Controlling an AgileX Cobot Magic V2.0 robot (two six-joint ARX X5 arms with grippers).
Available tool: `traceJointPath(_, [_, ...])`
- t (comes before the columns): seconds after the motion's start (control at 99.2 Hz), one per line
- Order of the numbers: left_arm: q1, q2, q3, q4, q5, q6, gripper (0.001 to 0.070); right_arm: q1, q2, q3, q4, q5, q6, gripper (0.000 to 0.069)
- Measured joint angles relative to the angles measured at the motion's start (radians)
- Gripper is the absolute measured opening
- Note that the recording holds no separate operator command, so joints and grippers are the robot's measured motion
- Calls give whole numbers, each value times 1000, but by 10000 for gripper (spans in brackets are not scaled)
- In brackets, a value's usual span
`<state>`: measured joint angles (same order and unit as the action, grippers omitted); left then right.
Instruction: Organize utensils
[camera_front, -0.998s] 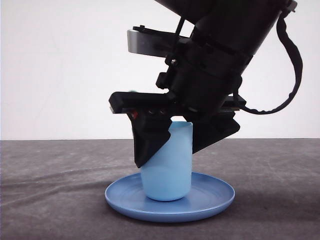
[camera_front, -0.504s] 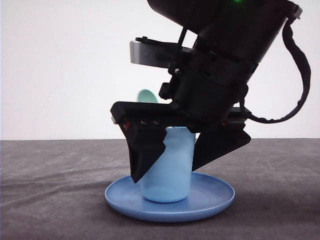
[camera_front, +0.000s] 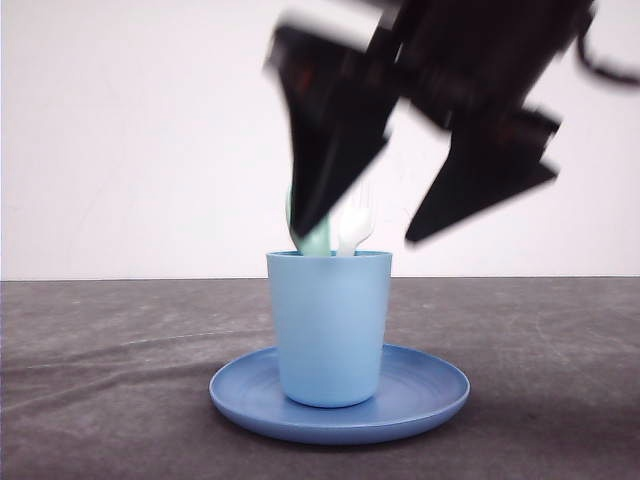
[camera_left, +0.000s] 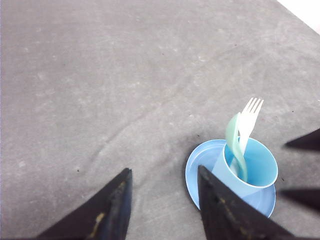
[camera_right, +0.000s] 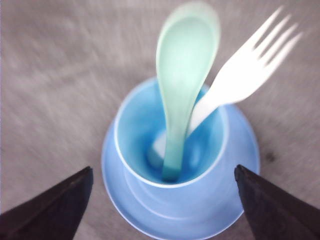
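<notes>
Light blue cup (camera_front: 330, 328) stood upright at the centre of the round blue plate (camera_front: 425, 395), plate flat on the dark grey desk (camera_front: 100, 350). Both utensils were inside the cup, handles down. The mint-green spoon (camera_right: 181, 95) leaned against the cup wall with its oval bowl up above the rim; the white fork (camera_right: 247, 70) stood just beside it, tines up and tilted outward. The two handles crossed or touched low in the cup; exact contact could not be resolved because of blur.

Right tool (camera_front: 372, 235) was above the cup in the front view, motion-blurred, its two dark fingers (camera_front: 330, 150) spread wide and holding nothing. One fingertip overlapped the spoon bowl in that view; contact not determinable. In the right wrist view the fingertips sat well apart to either side of the plate.

Left tool (camera_left: 162, 200) was over bare desk, near the plate, fingers apart with a moderate gap, empty.
</notes>
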<state>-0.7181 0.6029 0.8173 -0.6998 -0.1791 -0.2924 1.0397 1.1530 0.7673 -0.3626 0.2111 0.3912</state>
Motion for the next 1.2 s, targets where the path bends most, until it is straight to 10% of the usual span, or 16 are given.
traceJointPath(0.615, [0,0,0,13,0,0,238,0,-396,75,-103,185,-100,566])
traceJointPath(0.857, [0,0,0,16,0,-1,35,0,-396,75,-137,186,-107,68])
traceJointPath(1.199, [0,-2,0,31,0,-1,23,0,-396,75,-113,234,-107,7])
